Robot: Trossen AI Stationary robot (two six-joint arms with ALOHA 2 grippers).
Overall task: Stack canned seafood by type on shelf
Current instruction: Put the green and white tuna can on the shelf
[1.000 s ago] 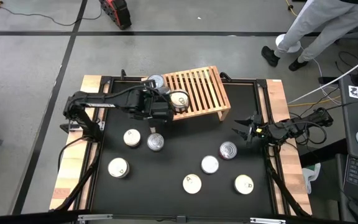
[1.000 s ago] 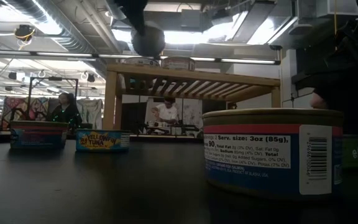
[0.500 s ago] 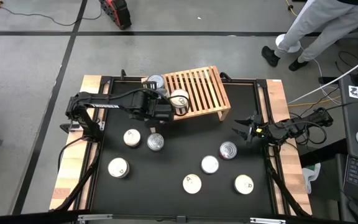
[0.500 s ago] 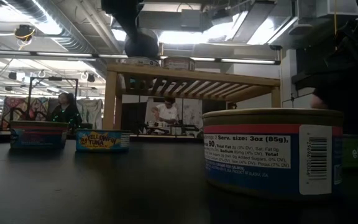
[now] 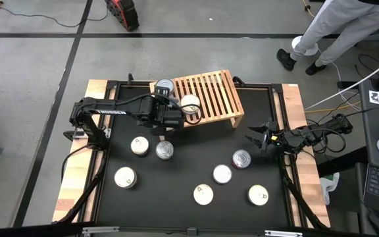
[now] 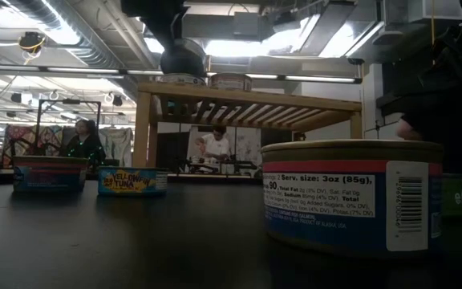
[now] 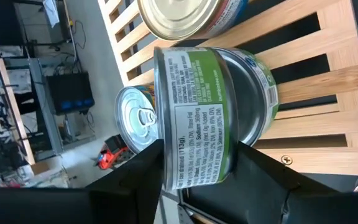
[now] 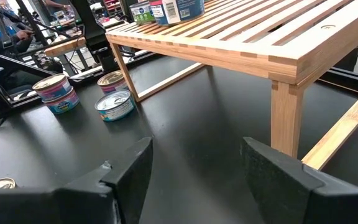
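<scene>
Shelf's left end crowded, its right end bare.
Three tins [image 5: 190, 103] and the left hand [image 5: 178, 118] fill the shelf [image 5: 216, 95] near its left edge; six loose tins [image 5: 222, 174] and a stack of two dot the desk [image 5: 189, 158] front, leaving gaps between.

The shelf [image 7: 303, 93] is pale, smooth wood with a visible grain, its slats matt and a metal screw head set in one rail. The green-labelled tin [image 7: 213, 118] on it is shiny bare metal wrapped in a glossy printed paper band. The silver lid [image 7: 138, 118] beside it gleams, with a pull tab. The surface [image 8: 185, 143] is black, matt and slightly reflective.
</scene>
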